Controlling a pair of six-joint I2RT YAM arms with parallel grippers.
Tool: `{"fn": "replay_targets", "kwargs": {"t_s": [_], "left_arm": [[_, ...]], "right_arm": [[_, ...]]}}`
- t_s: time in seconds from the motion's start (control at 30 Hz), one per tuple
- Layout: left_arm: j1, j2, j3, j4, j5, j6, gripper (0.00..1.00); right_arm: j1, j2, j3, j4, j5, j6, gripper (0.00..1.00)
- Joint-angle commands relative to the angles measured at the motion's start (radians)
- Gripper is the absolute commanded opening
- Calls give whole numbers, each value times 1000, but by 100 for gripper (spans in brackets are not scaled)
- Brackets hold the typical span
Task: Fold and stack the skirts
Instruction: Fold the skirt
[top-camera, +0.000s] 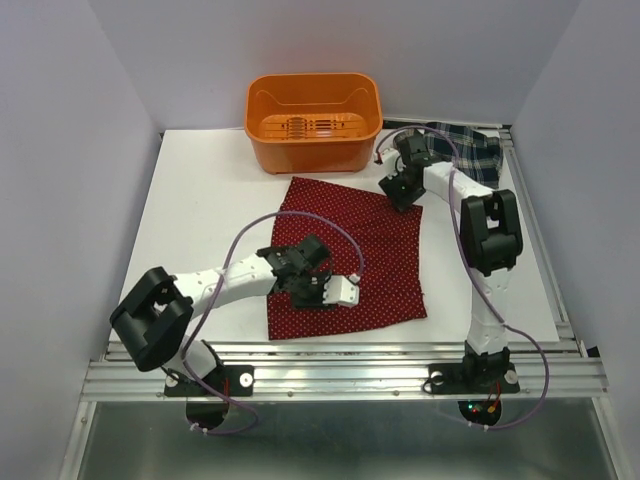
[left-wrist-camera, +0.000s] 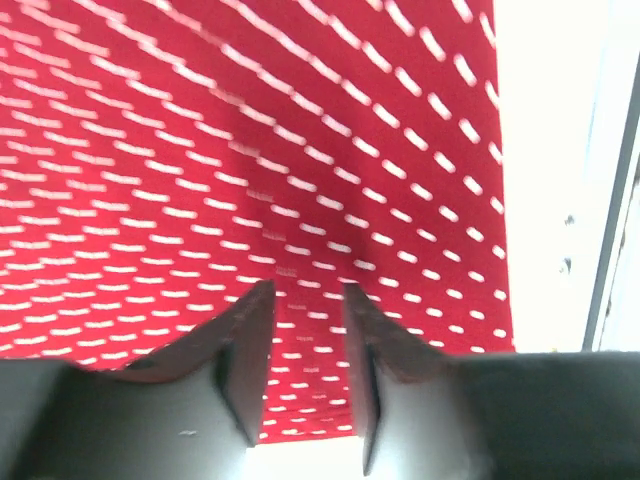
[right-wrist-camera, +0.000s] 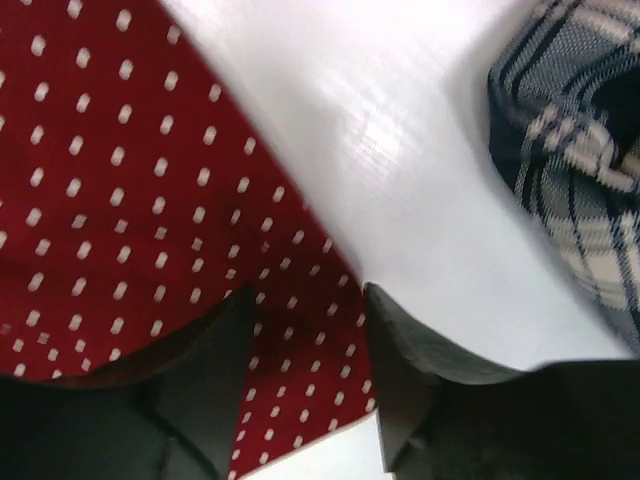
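Left jaws first: parted about halfway with nothing pinched, you can see dotted cloth straight through the gap. They're low over the front part of the red skirt (top-camera: 390, 260), though I can't tell if they actually touch it. Right jaws, same deal: half open and empty, sitting right over the skirt's far right corner where the red cloth meets bare desk (top-camera: 200, 220). The red skirt itself lies spread flat and unfolded in the middle of the desk, just in front of the orange bin (top-camera: 313, 120). The plaid skirt (top-camera: 468, 150) is folded up in the far right corner, close to the red one but not on it. My read is that this is the very start of folding the red one, with both arms lining up a grab. The next move needs each set of jaws to drop onto an edge or corner and close on the cloth. Then they'd carry that side across together so it doesn't drag or bunch.
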Motion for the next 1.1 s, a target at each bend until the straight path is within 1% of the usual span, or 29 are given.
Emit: {"fn": "replay_targets", "kwargs": {"t_s": [0.0,0.03,0.07,0.1,0.13,0.17,0.2,0.23,0.27,0.3,0.33,0.37,0.4,0.43,0.47,0.5,0.57,0.7,0.8,0.93,1.07], "left_arm": [[41,-60,143,-43,75,-122,53],[49,-93,149,-53,75,-130,56],[51,-125,146,-80,69,-130,58],[49,-192,134,-118,62,-124,59],[49,-247,123,-138,58,-121,60],[49,-271,114,-160,46,-121,60],[49,-289,85,-207,43,-121,60],[51,-306,85,-229,46,-116,59],[49,-320,47,-241,42,-116,59],[48,-352,22,-250,39,-116,58],[42,-364,1,-254,37,-114,57],[38,-380,-40,-251,26,-117,57],[37,-381,-42,-246,17,-114,56],[35,-377,-33,-241,6,-122,56],[34,-371,-33,-241,0,-119,56],[32,-349,-32,-243,-15,-119,55],[34,-316,-36,-263,-20,-110,54],[40,-341,-56,-254,-4,-110,54],[45,-349,-74,-267,-3,-87,54],[45,-345,-82,-280,9,-70,55],[46,-326,-76,-284,2,-59,56]], "right_arm": [[5,-184,-69,11,-63,-139,61],[-5,-239,-104,11,-90,-178,68],[-5,-300,-142,8,-115,-233,81],[-5,-421,-231,-6,-173,-321,86],[-5,-481,-279,-29,-195,-356,91],[-5,-535,-317,-49,-218,-393,92],[4,-622,-384,-119,-251,-469,92],[5,-662,-415,-155,-267,-495,91],[5,-701,-447,-179,-287,-514,89],[17,-741,-486,-202,-301,-538,82],[27,-817,-567,-225,-328,-581,78],[59,-856,-611,-248,-335,-598,67],[76,-896,-659,-248,-341,-620,62],[98,-970,-754,-236,-338,-652,59],[116,-1008,-805,-220,-329,-666,56],[161,-1035,-849,-207,-315,-684,54],[199,-1089,-959,-186,-264,-726,53],[224,-1167,-1082,-175,-233,-821,49],[235,-1222,-1152,-183,-214,-888,49],[244,-1253,-1207,-163,-210,-924,50],[255,-1252,-1209,-156,-233,-921,50]]}}
